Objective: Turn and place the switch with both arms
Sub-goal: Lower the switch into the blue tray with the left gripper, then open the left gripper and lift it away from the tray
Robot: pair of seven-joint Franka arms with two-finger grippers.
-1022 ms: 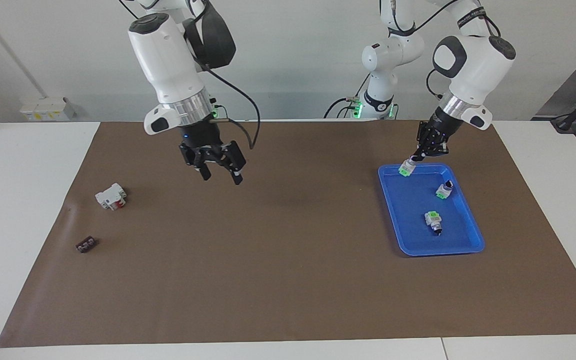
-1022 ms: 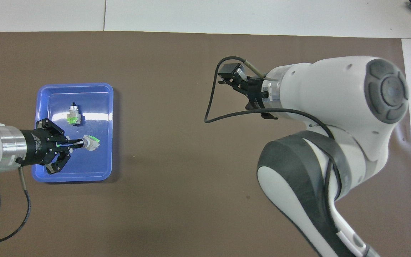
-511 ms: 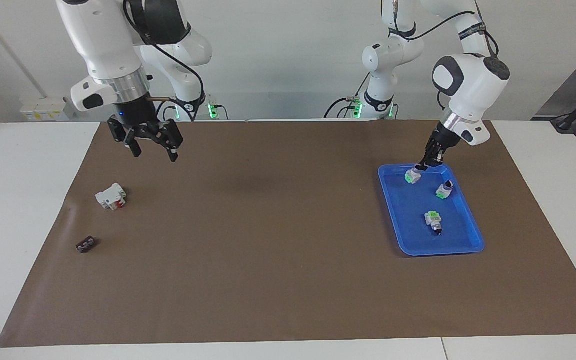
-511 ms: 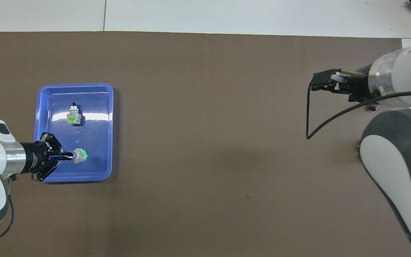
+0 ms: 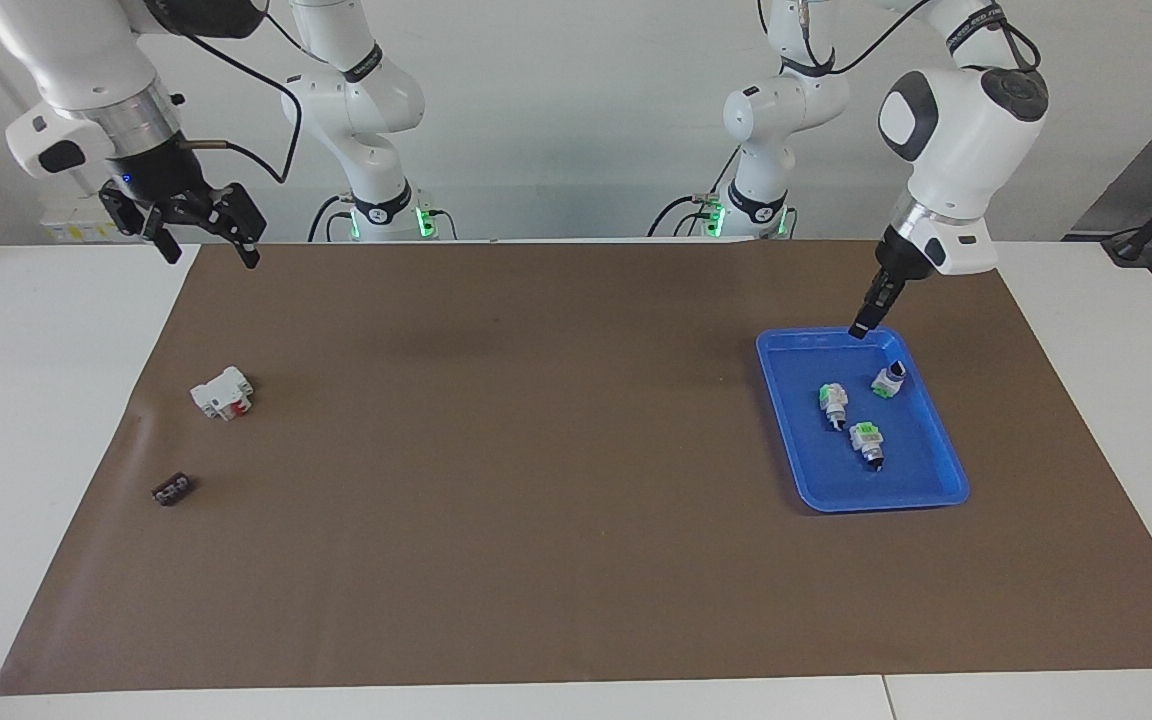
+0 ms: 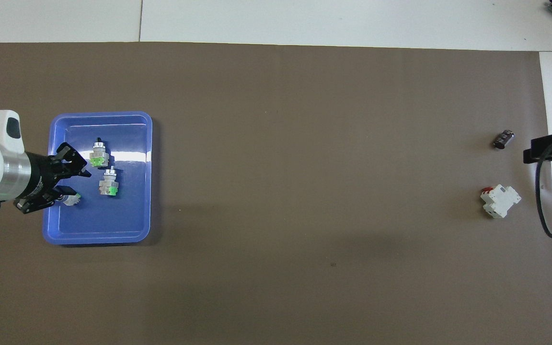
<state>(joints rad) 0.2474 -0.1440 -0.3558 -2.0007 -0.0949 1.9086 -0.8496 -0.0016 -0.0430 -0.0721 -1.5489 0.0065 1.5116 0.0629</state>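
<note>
The switch (image 5: 834, 403) (image 6: 109, 182) lies on its side in the blue tray (image 5: 936, 490) (image 6: 127, 235), near two more switches (image 5: 866, 441) (image 5: 888, 380), touching neither. My left claw (image 5: 858, 331) (image 6: 72, 178) hangs well above the middle of the tray, released, its fingers spread and holding nothing. My right claw (image 5: 204, 236) waits high over the right arm's end of the tabletop (image 5: 36, 400), fingers apart and empty. There, on the brown mat (image 5: 536, 500), rest a white-and-red block (image 5: 222, 392) (image 6: 500, 201) and a small black piece (image 5: 173, 489) (image 6: 503, 139).
</note>
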